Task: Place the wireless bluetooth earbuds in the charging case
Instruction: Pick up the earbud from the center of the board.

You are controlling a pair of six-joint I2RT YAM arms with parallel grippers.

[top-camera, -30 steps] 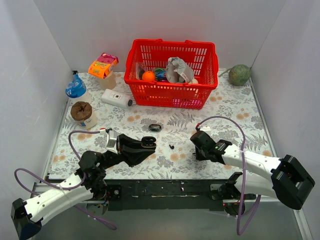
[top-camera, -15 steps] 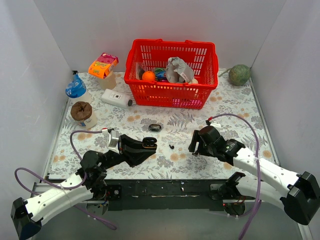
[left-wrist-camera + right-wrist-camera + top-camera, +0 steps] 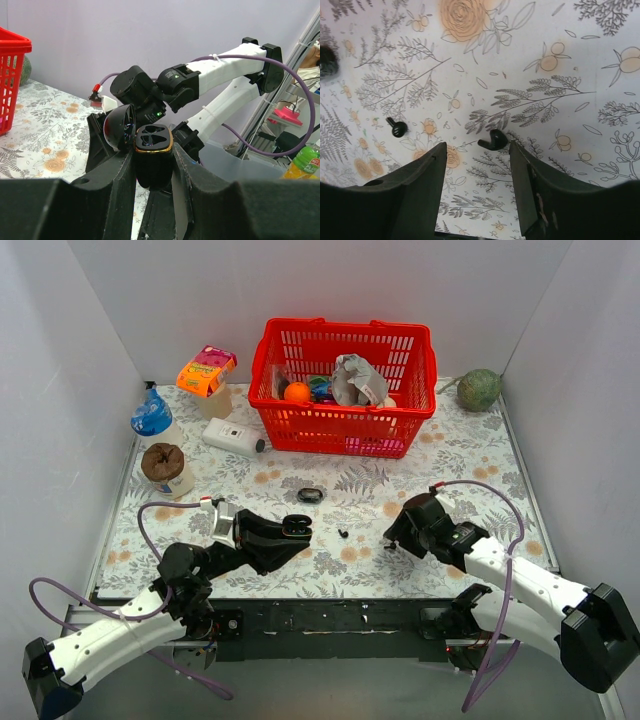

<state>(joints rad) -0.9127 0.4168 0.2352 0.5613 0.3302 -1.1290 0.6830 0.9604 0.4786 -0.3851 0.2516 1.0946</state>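
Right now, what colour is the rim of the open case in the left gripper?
Gold, a thin band on the black case; the left wrist view shows it best.

Left arm (image 3: 110,632): white shell links between black joint housings.
Right arm (image 3: 520,575): the same white links, bulky black joints, a small green light (image 3: 159,114) on the wrist block.
Left hand (image 3: 298,529): matte black, two broad fingers.
Right hand (image 3: 476,149): two flat, dark fingers with smooth inner faces.
Cables: a purple cable (image 3: 165,503) loops off the left arm, and another purple cable (image 3: 480,483) arcs over the right.
Connector (image 3: 210,503): white with a red tip, at the left wrist.
Base plate (image 3: 330,618): black, along the near desk edge.
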